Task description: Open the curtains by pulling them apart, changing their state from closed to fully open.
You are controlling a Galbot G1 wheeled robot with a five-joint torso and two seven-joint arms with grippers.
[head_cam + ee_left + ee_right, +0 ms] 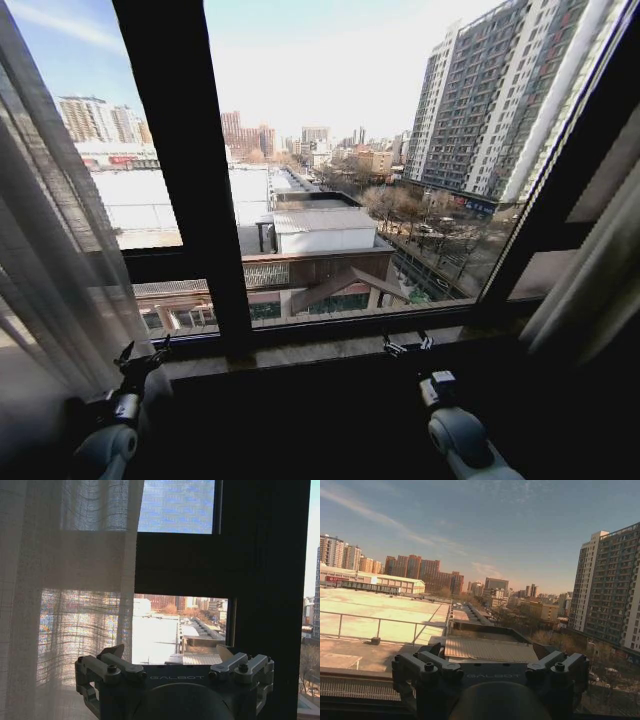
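Up close, spread left end effector (170,652) faces sheer curtain (65,595); right end effector (490,652) spread

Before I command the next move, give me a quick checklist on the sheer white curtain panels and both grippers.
1. Left sheer white pleated curtain panel pulled to the window's left side: ok.
2. Right sheer white curtain panel gathered at the right side: ok.
3. Glass between the panels uncovered, dark window frame post exposed: ok.
4. Left gripper open, holding no fabric, beside the left panel: ok.
5. Right gripper open, empty, near the window sill: ok.
6. Panels fully at their end stops: cannot tell.
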